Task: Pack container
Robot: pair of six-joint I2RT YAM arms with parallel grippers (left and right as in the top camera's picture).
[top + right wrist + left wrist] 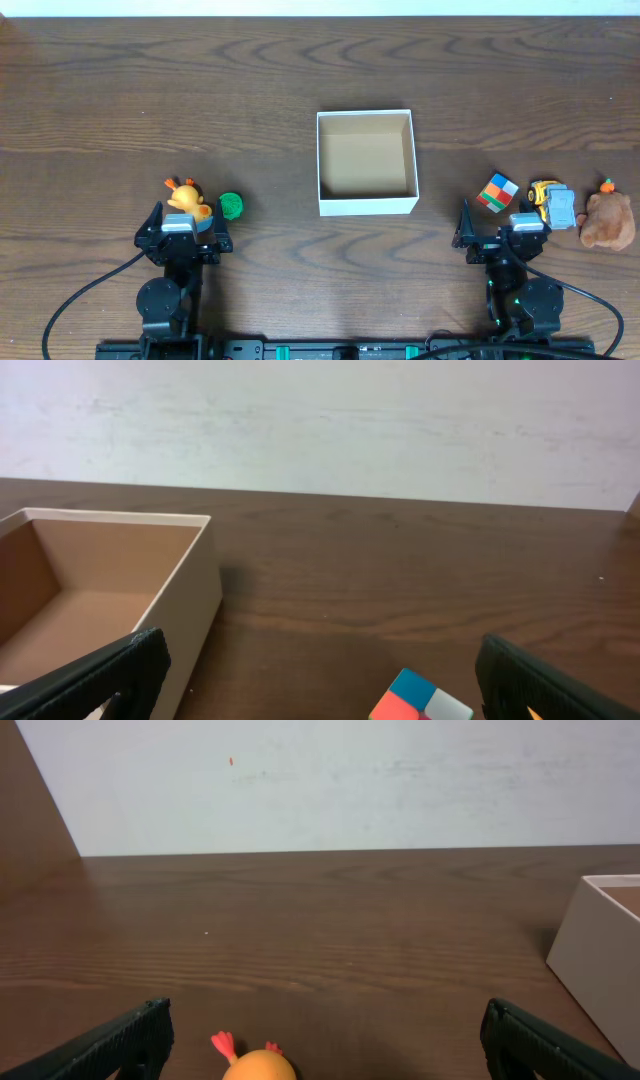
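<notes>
The container [366, 205] is a square white-walled cardboard box with a brown inside, at the table's middle, and nothing shows inside it. It also shows at the right edge of the left wrist view [600, 950] and at the left of the right wrist view [190, 600]. An orange duck toy [188, 198] sits just ahead of my left gripper [186, 226], with its head below the open fingers [258, 1065]. A green toy [231, 206] lies right of the duck. A colourful cube [498, 192] lies ahead of my open right gripper [505, 230], and it shows in the right wrist view [420, 700].
A yellow and grey toy vehicle [552, 203] and a brown plush animal [607, 220] lie at the right, beside the right arm. The dark wood table [200, 90] runs back to a white wall [330, 780].
</notes>
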